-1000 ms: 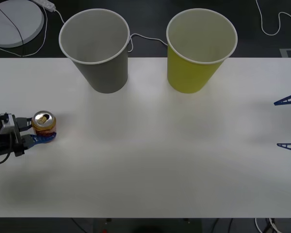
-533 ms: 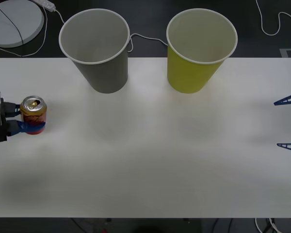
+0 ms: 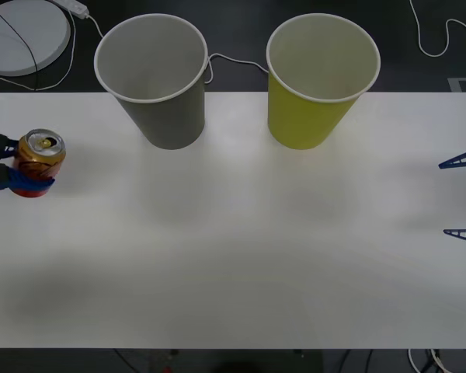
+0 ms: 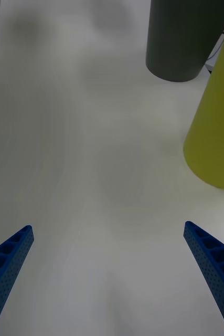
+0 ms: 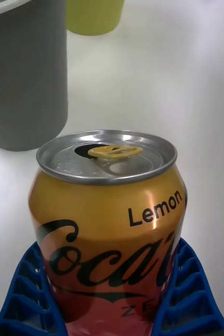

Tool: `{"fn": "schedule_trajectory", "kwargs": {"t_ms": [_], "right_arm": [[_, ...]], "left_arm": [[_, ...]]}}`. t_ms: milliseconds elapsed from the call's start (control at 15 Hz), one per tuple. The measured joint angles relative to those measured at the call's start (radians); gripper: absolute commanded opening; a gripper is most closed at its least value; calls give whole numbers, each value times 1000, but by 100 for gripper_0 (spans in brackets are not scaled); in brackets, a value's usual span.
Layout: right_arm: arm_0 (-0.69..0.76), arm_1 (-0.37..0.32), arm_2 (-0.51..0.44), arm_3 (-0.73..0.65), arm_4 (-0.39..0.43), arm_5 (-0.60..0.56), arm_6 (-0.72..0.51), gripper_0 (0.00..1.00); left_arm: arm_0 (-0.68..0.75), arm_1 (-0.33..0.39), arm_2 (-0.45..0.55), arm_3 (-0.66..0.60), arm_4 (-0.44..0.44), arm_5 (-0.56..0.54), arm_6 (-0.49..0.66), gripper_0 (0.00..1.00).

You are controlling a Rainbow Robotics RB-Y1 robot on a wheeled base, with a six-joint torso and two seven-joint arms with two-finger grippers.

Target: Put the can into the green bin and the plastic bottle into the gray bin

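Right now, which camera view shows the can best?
The left wrist view: the can is close up, upright, its opened top and "Lemon" lettering readable, gripped by the left claw. The front view shows it small at the table's left edge. The right wrist view gives nothing useful.

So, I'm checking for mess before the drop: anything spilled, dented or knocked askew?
Nothing stands out. The can sits upright and undented in the left gripper, opened but dry around it. The gray bin and green bin stand upright on the table.
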Motion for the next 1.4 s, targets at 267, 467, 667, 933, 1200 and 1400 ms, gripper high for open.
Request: {"fn": "schedule_trajectory", "kwargs": {"t_ms": [267, 467, 667, 933, 1200, 1400], "right_arm": [[0, 0, 0, 0, 0, 0, 0, 100], [0, 0, 0, 0, 0, 0, 0, 100], [0, 0, 0, 0, 0, 0, 0, 100], [0, 0, 0, 0, 0, 0, 0, 100], [0, 0, 0, 0, 0, 0, 0, 100], [0, 0, 0, 0, 0, 0, 0, 100]], "left_arm": [[0, 55, 76, -195, -76, -78, 199, 0], [-14, 70, 128, -344, -134, -113, 386, 0], [-100, 90, 127, -442, -169, -165, 587, 0], [-306, 104, 7, -484, -184, -202, 810, 0], [-615, 99, -237, -471, -189, -201, 1019, 0], [-865, 42, -442, -386, -183, -191, 1131, 0]]}}
